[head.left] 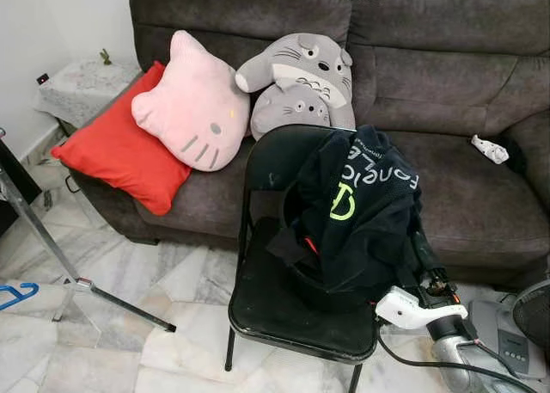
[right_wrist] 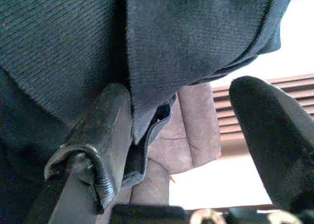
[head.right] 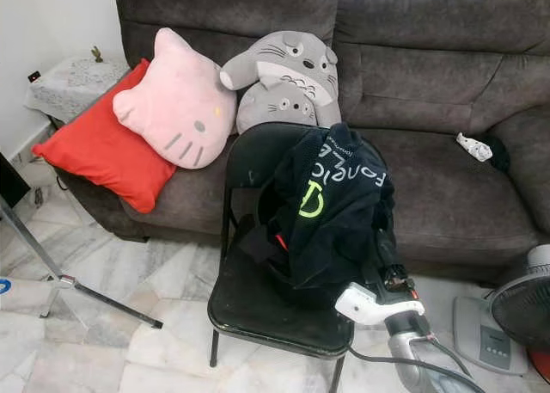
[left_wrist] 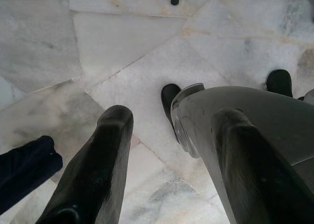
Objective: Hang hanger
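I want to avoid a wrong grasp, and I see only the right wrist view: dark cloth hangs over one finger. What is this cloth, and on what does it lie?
Observer: It is a black garment with a green logo, heaped on the seat of a black folding chair.
Operator: From which side does the right gripper come?
Observer: From the robot's right, low, its fingers reaching up under the garment's edge.
Operator: And the left gripper?
Observer: It hangs open over the marble floor.
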You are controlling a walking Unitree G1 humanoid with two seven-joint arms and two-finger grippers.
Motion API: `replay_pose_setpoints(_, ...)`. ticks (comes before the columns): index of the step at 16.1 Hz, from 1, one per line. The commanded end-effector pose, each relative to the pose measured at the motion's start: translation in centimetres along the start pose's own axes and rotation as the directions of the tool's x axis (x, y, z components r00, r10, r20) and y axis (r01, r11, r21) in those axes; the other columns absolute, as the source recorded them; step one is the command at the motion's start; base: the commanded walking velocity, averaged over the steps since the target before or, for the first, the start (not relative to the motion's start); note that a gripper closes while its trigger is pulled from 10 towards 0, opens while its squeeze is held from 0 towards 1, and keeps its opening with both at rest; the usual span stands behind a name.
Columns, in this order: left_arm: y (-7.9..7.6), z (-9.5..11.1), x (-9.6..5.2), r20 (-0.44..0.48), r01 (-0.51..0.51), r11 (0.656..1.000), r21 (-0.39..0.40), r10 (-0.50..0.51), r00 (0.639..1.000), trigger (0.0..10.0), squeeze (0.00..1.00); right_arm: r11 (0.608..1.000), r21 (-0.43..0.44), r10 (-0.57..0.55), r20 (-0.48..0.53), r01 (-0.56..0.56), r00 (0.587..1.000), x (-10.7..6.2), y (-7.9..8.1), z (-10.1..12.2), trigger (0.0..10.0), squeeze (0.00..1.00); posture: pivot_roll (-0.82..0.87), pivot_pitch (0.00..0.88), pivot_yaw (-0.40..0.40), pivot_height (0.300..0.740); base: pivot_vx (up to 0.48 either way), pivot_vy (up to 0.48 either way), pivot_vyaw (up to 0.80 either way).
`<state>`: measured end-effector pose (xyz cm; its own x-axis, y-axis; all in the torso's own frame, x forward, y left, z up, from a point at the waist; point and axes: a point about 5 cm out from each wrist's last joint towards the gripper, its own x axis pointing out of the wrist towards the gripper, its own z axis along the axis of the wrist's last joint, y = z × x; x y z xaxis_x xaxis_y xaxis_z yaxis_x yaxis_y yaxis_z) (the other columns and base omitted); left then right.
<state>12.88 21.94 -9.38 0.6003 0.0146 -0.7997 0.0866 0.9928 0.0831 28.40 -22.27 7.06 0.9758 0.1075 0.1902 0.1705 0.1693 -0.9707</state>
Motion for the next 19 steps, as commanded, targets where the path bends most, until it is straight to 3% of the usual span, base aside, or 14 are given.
replay_pose_setpoints(1, -0.2, -1.3, -0.4, -0.052, 0.011, 1.0, 0.007, -0.011, 0.999, 10.0, 0.0, 1.0, -0.003, -0.008, 0.025, 0.008, 1.0, -0.2, -0.1, 0.2, 10.0, 0.0, -0.09, 0.136, 0.001, 0.74, 0.0, 0.0, 0.0)
replay_pose_setpoints(8, -0.2, -0.9, -0.2, -0.035, 0.012, 1.0, 0.007, -0.012, 0.999, 10.0, 0.0, 0.995, -0.009, -0.101, 0.089, 0.102, 0.991, -0.1, -1.1, 1.1, 10.0, 0.0, -0.09, 0.134, 0.0, 0.74, 0.0, 0.0, 0.0)
replay_pose_setpoints(12, -0.2, -0.7, -0.2, -0.02, 0.015, 1.0, 0.004, -0.015, 1.0, 10.0, 0.0, 0.991, -0.041, -0.129, 0.037, 0.13, 0.991, 0.1, -1.5, 0.2, 10.0, 0.0, -0.09, 0.135, -0.002, 0.74, 0.0, 0.0, 0.0)
replay_pose_setpoints(15, -0.2, -0.5, -0.2, -0.006, 0.016, 1.0, -0.001, -0.016, 1.0, 10.0, 0.0, 0.995, -0.019, -0.099, -0.03, 0.099, 0.995, 0.1, -0.8, -0.6, 10.0, 0.0, -0.09, 0.137, -0.003, 0.74, 0.0, 0.0, 0.0)
replay_pose_setpoints(19, -0.1, -0.4, -0.2, 0.005, 0.013, 1.0, 0.001, -0.013, 1.0, 10.0, 0.0, 0.99, -0.03, -0.139, 0.001, 0.139, 0.99, 0.8, -0.8, -0.1, 10.0, 0.0, -0.07, 0.155, 0.003, 0.74, 0.0, 0.0, 0.0)
